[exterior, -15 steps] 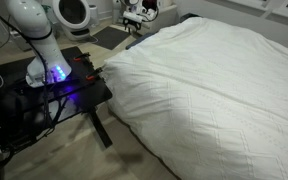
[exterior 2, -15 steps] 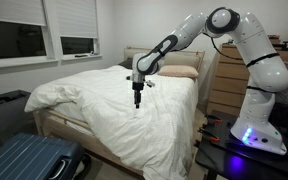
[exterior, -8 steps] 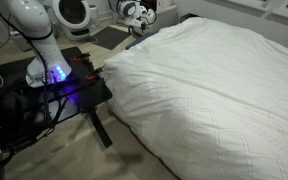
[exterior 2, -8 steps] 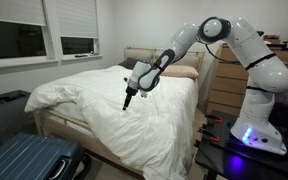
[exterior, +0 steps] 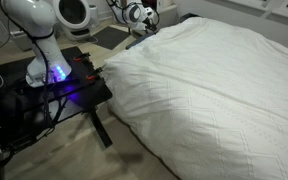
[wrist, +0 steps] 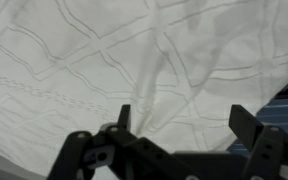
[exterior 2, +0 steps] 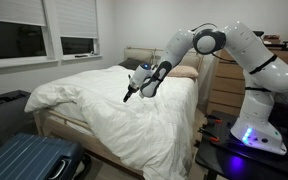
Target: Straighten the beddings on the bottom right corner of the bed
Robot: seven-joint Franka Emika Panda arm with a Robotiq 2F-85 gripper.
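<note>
Arm (exterior 2: pixel 246 48): one, reaching over the bed (exterior 2: pixel 52 127).
Gripper (exterior 2: pixel 130 96): one, jaws spread wide, empty, tilted close over the beddings (exterior 2: pixel 104 112).
Beddings: one white quilted cover, wrinkled, draped across the bed.
Suitcase (exterior 2: pixel 29 160): one, blue, beside the bed.

Soft, even indoor light fills the room, and the windows (exterior 2: pixel 14 42) are dark (no daylight comes in). The beddings (exterior: pixel 214 90) glare near-white in an exterior view, their folds only faintly shaded. A blue-violet glow at the robot base (exterior: pixel 56 74) tints the stand (exterior: pixel 79 92) beneath it. The wrist view is grey, flat and grainy, with the jaws a dark, unfocused silhouette at its lower edge.
</note>
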